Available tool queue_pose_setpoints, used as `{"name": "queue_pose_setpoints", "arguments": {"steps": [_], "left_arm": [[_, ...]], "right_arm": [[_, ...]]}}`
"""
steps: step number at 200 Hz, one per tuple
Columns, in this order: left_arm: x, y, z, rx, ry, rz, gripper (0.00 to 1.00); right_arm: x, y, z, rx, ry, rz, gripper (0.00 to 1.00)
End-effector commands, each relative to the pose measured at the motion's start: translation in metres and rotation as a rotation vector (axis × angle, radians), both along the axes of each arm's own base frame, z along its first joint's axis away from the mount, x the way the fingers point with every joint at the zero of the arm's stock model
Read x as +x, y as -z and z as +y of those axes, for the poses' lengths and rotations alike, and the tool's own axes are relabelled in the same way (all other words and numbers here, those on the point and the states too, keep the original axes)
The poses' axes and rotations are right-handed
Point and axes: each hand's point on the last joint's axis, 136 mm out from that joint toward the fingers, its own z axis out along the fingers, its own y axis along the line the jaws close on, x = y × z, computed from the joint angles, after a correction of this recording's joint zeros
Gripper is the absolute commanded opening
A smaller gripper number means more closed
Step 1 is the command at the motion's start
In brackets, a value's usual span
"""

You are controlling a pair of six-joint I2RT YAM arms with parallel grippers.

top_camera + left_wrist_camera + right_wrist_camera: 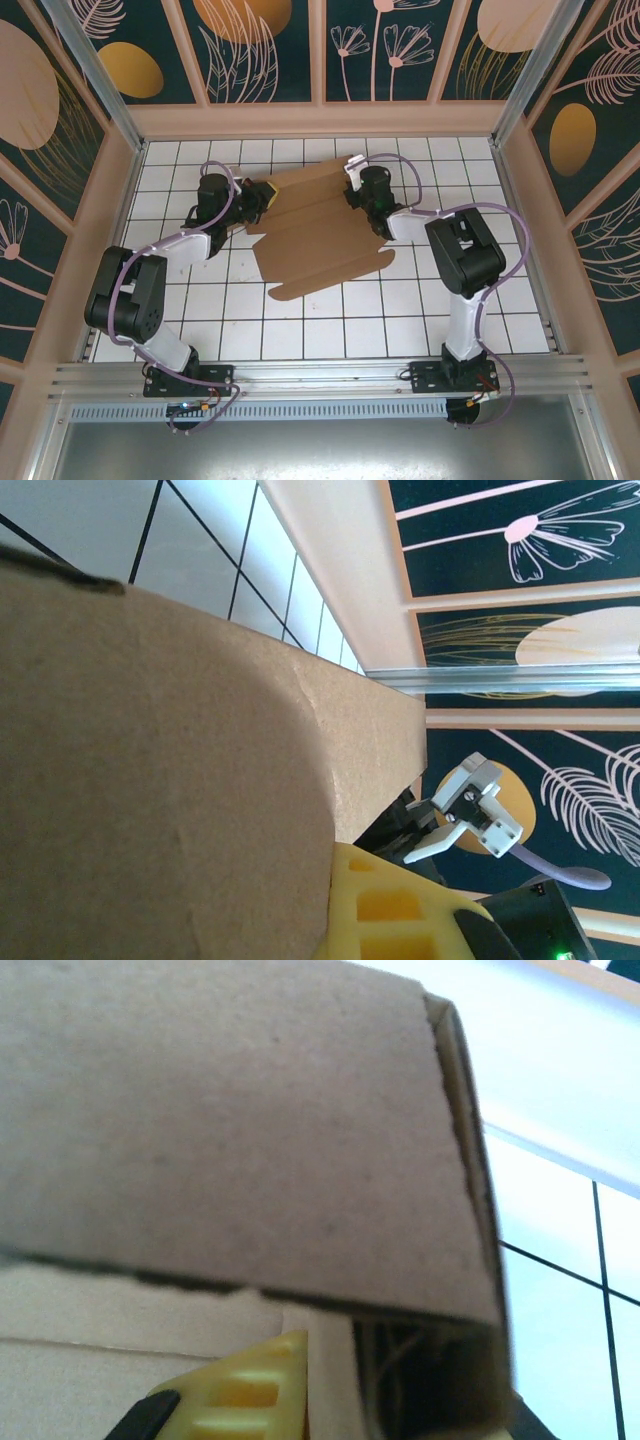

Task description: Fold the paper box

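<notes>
The paper box is a brown cardboard sheet with flaps, lying partly folded in the middle of the white tiled table. My left gripper is at its left edge, shut on the cardboard. In the left wrist view a yellow finger presses against the box. My right gripper is at the box's far right corner. In the right wrist view a raised flap hangs in front of the camera, and a yellow finger lies against a cardboard strip; the other finger is hidden.
Low beige walls with patterned panels above enclose the tiled table. An aluminium rail runs along the near edge, where both arm bases are bolted. Bare tiles lie in front of the box.
</notes>
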Motion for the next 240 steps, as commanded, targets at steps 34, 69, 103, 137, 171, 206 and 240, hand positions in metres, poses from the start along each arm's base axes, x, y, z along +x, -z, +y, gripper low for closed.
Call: {"name": "queue_pose_setpoints", "arguments": {"steps": [34,69,103,137,171,206,240], "left_arm": [[-0.007,-0.005,-0.002,-0.037,0.001,0.038,0.0],[-0.007,-0.003,-0.003,-0.042,-0.002,0.047,0.0],[-0.006,-0.004,-0.004,-0.045,-0.002,0.05,0.0],[-0.008,-0.006,-0.006,-0.044,0.002,0.044,0.0],[-0.016,-0.003,-0.007,-0.037,0.002,0.042,0.0],[-0.021,0.004,-0.005,-0.023,-0.023,0.059,0.0],[-0.02,-0.005,-0.002,-0.005,-0.038,0.043,0.0]], "right_arm": [[0.001,0.025,-0.025,-0.088,0.219,0.071,0.04],[0.003,0.031,-0.027,-0.159,0.278,0.084,0.0],[0.003,0.036,-0.035,-0.187,0.329,0.086,0.0],[-0.001,0.033,-0.03,-0.101,0.31,0.072,0.1],[-0.031,0.009,-0.012,0.117,0.106,0.051,0.39],[-0.055,-0.029,-0.009,0.248,-0.071,-0.015,0.72],[-0.073,-0.067,-0.04,0.286,-0.079,-0.153,0.76]]}}
